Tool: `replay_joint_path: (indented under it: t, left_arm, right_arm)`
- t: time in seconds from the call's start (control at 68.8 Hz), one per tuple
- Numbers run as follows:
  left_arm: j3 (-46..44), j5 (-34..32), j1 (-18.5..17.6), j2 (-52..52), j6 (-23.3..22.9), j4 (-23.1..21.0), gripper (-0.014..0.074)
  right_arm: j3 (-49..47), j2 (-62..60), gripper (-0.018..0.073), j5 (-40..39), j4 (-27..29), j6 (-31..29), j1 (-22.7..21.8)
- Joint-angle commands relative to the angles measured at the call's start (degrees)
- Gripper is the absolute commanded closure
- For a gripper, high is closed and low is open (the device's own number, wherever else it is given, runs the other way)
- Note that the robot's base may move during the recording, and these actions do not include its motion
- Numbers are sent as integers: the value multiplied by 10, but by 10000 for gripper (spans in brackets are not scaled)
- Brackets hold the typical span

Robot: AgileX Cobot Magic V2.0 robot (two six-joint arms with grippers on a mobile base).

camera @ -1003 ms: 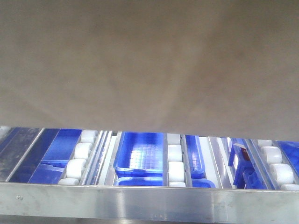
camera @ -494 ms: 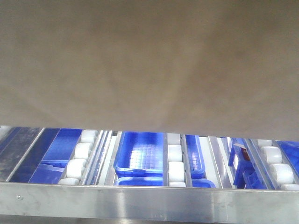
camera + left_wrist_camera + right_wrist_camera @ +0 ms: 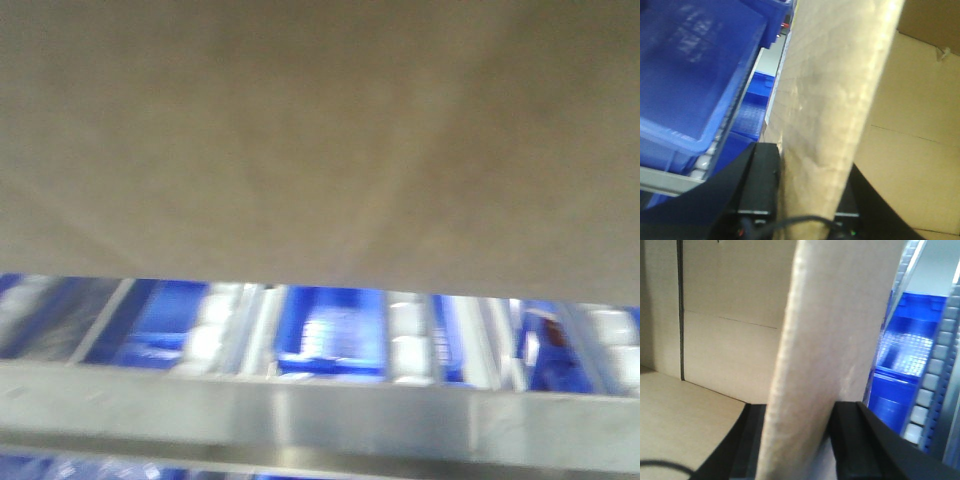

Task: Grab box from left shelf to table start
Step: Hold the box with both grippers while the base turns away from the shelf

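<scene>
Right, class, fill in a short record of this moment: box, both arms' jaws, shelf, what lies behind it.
box: brown cardboard, fills the upper front view
left jaws: shut on a box wall, one each side
right jaws: shut on a box wall likewise
shelf: silver metal rail below the box
behind it: blue bins, white rollers
table: not in view

front: box point(image 3: 320, 130) filled upper space | below: thin open strip above shelf point(image 3: 320, 415), backed by bins point(image 3: 330, 325), rollers point(image 3: 405, 340) | left: bin point(image 3: 690, 75) just beside box wall | right: rollers near
</scene>
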Motion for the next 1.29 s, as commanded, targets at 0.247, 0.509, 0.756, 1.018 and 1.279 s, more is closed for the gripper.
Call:
replay_joint_path:
  t: [0.247, 0.509, 0.756, 1.018, 1.279]
  left_arm:
    - [-22, -51, -15, 2, 61, -48, 689]
    - [-22, -51, -15, 2, 61, -48, 689]
    - [-22, -51, -15, 2, 61, -48, 689]
    - [-22, -51, -15, 2, 61, -48, 689]
    - [-22, -51, -15, 2, 61, -48, 689]
  right_arm:
    - [-16, 10, 503, -86, -59, -12, -4]
    - [-16, 10, 503, -86, -59, -12, -4]
    - [-16, 10, 503, -86, -59, -12, -4]
    - [-16, 10, 503, -86, -59, -12, -4]
    - [-16, 10, 503, -86, -59, -12, -4]
